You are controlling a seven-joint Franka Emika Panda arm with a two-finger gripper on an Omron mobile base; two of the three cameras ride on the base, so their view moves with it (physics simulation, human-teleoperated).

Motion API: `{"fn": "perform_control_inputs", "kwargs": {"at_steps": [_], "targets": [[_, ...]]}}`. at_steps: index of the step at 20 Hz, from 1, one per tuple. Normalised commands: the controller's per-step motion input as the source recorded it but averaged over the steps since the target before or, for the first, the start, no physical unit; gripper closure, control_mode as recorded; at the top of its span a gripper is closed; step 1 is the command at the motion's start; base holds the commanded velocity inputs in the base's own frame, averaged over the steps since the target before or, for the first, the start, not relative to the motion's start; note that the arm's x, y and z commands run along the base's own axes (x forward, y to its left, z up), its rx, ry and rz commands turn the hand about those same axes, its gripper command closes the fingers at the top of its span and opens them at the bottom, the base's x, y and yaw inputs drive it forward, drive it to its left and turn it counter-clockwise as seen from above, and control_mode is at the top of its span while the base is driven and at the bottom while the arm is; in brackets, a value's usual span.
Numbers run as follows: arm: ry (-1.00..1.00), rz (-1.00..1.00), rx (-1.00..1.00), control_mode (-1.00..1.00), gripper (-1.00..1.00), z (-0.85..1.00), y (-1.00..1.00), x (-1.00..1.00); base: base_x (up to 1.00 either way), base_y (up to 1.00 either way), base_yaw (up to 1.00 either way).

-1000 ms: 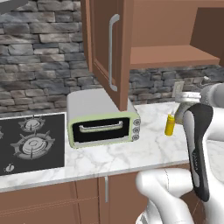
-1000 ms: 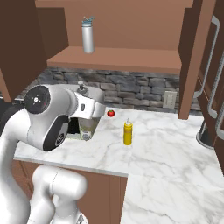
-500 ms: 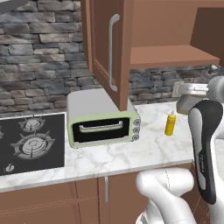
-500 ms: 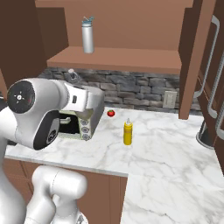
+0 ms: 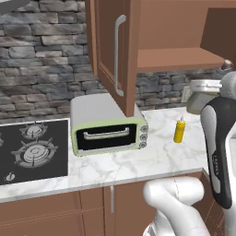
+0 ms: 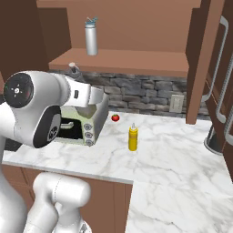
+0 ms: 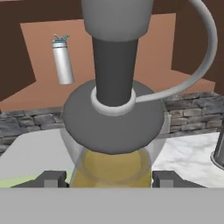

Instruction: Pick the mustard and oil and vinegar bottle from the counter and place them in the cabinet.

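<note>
The gripper (image 7: 112, 177) is clamped on the oil and vinegar bottle (image 7: 114, 127), whose dark pourer top rises toward twelve o'clock between its fingers (image 7: 51, 177).

Marble counter (image 6: 173, 154) w/ toaster oven (image 5: 109, 126), mustard (image 6: 133, 138), tomato (image 6: 115, 117) on it.

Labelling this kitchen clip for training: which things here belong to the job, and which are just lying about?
Job: mustard; oil and vinegar bottle, in the gripper; counter; cabinet.
Lying about: toaster oven; stove; tomato; metal flask.
</note>
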Motion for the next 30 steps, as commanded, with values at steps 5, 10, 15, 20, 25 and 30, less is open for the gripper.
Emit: {"fn": "perform_control_inputs", "kwargs": {"at_steps": [5, 10, 15, 20, 25, 30], "targets": [[-0.13, 0.02, 0.0, -1.0, 1.0, 0.12, 0.03, -0.08, 0.0, 0.0, 0.0], [-0.11, 0.02, -0.01, -1.0, 1.0, 0.1, 0.08, 0.0, 0.0, 0.0, 0.0], [-0.01, 0.02, 0.0, -1.0, 1.0, 0.22, 0.04, 0.0, 0.0, 0.0, 0.0], [0.0, 0.02, 0.0, -1.0, 1.0, 0.36, 0.03, 0.0, 0.0, 0.0, 0.0], [-0.1, 0.03, -0.01, -1.0, 1.0, 0.26, 0.04, -0.01, 0.0, 0.0, 0.0], [-0.17, 0.02, -0.02, -1.0, 1.0, 0.22, 0.07, -0.08, 0.0, 0.0, 0.0]]}}
